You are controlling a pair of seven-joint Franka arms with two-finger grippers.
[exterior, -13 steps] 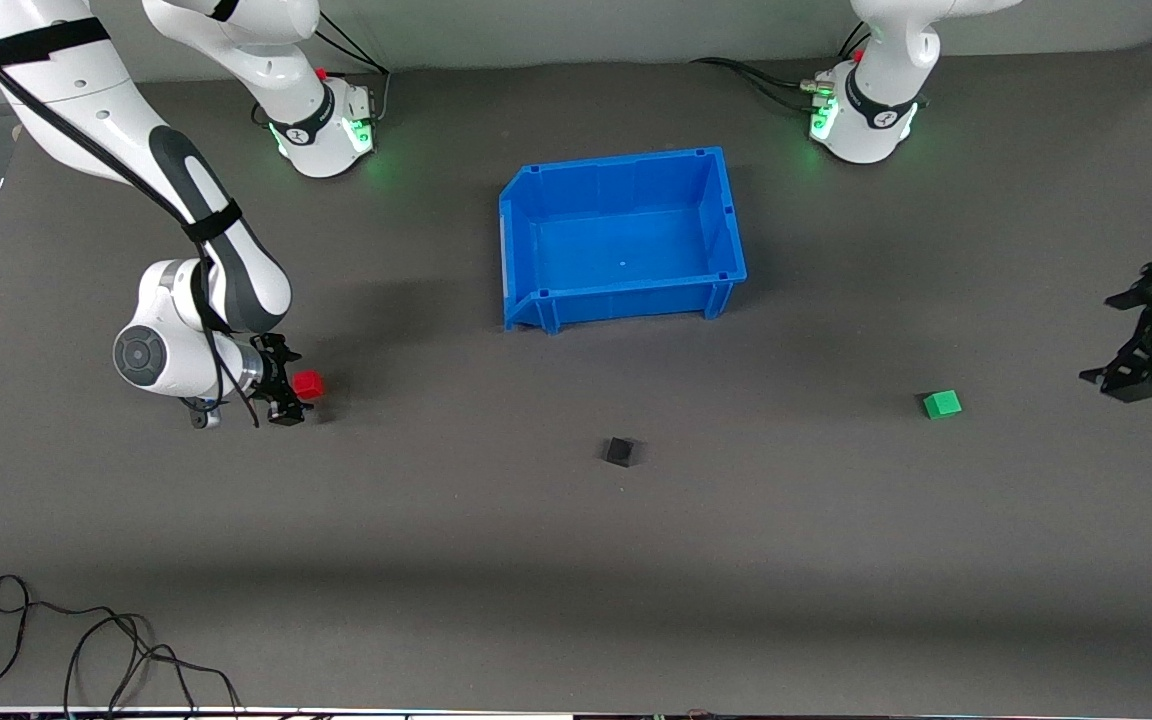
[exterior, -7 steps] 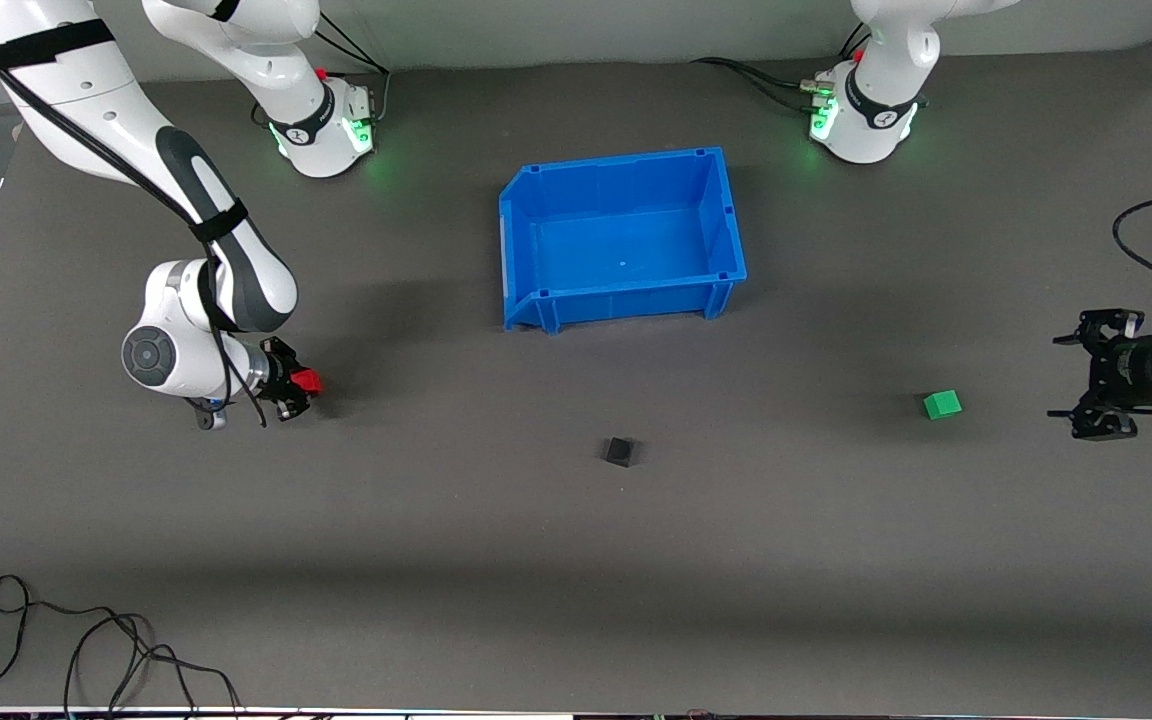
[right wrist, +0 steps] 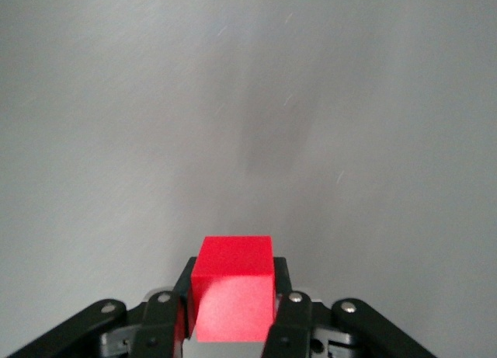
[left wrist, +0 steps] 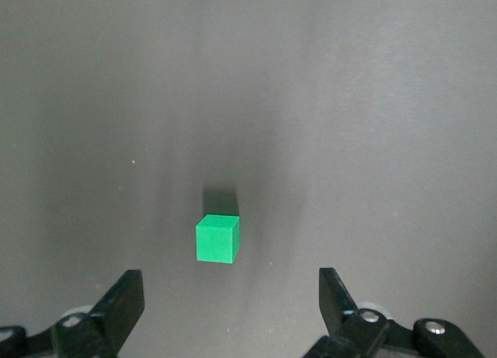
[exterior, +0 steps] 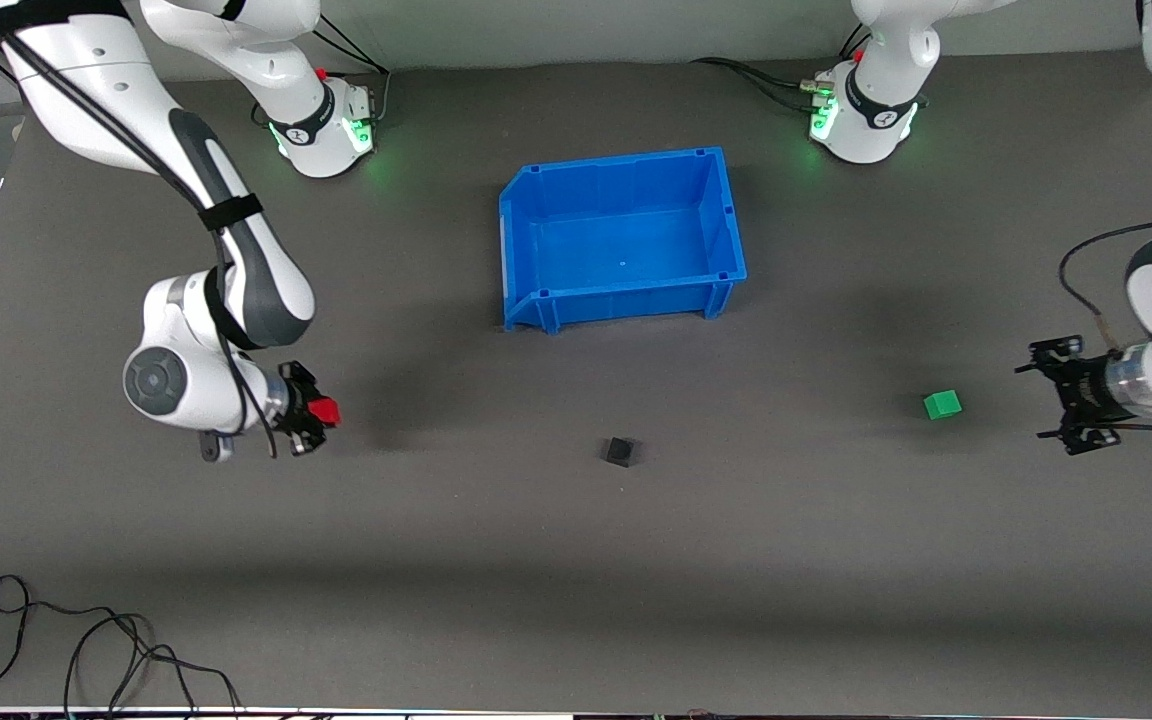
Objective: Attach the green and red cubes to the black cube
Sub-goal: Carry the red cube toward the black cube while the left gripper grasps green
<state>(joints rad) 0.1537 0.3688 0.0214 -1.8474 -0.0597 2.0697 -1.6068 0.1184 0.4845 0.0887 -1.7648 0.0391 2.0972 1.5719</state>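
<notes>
So here's where things stand: the right claw is clenched on the small bright red solid cube, carried toward the right arm's end of the dark grey matte bench, and in the right wrist view you can see that red cube pinched snugly between the black fingers. The tiny matte black cube sits alone near the middle of the bench, at roughly 6 o'clock from the big blue plastic bin, nearer the front camera than the bin and touching nothing. The small bright green solid cube lies on the bench toward the left arm's end, at about 3 o'clock from the black one and well apart from it. The left claw is spread wide and lined up on it, close but not touching; in the left wrist view the green cube sits just ahead of the gap between the two fingers. My read: nothing is attached yet. One cube is picked up, the other still needs grabbing, and both still have to travel to the black cube. Early days, I'd say.
</notes>
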